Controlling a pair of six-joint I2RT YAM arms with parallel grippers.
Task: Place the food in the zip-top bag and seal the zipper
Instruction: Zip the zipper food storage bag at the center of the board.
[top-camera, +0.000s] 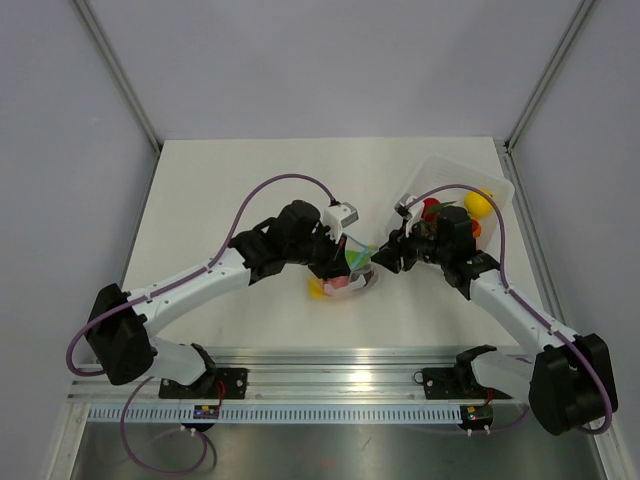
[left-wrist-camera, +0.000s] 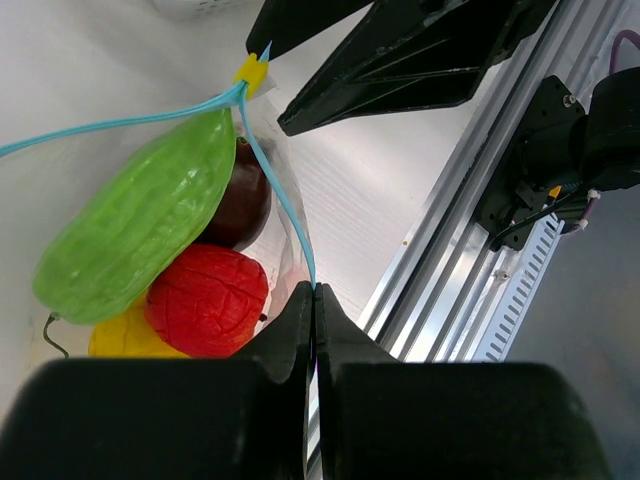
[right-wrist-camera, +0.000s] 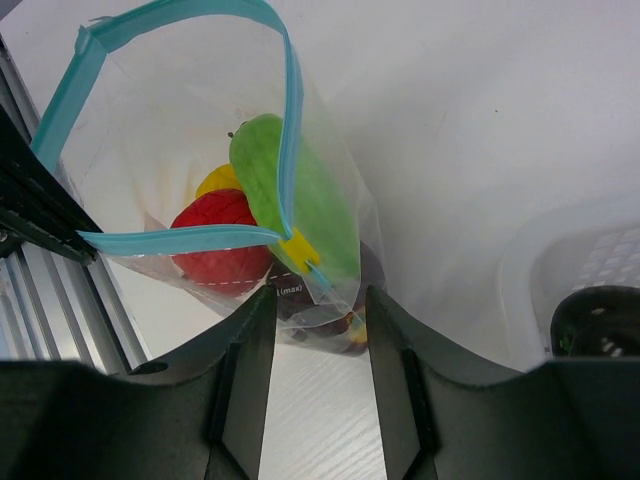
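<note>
Right wrist: food (right-wrist-camera: 320, 215) inside zip-top bag (right-wrist-camera: 170, 120)

The clear zip-top bag (right-wrist-camera: 150, 150) is showing a blue-teal zipper (right-wrist-camera: 290, 120) carrying a yellow slider (right-wrist-camera: 300, 250); inside, a smooth green piece (left-wrist-camera: 140, 225), a ridged red piece (left-wrist-camera: 205, 300), a yellow piece (left-wrist-camera: 125, 340) and a dark maroon piece (left-wrist-camera: 245, 200) are showing through

Lighting's bright and flat all round, looks like soft light from above, so the shadows under the arms on the table (top-camera: 230, 170) are pretty faint. The white tabletop is close to blown out in both wrist views. The left gripper (left-wrist-camera: 313, 300) and right gripper (right-wrist-camera: 320, 300) show as dark, soft-edged shapes, too near to focus. The green toy (left-wrist-camera: 140, 225) has a mild sheen, and the zip-top bag (right-wrist-camera: 170, 130) looks hazy.
</note>
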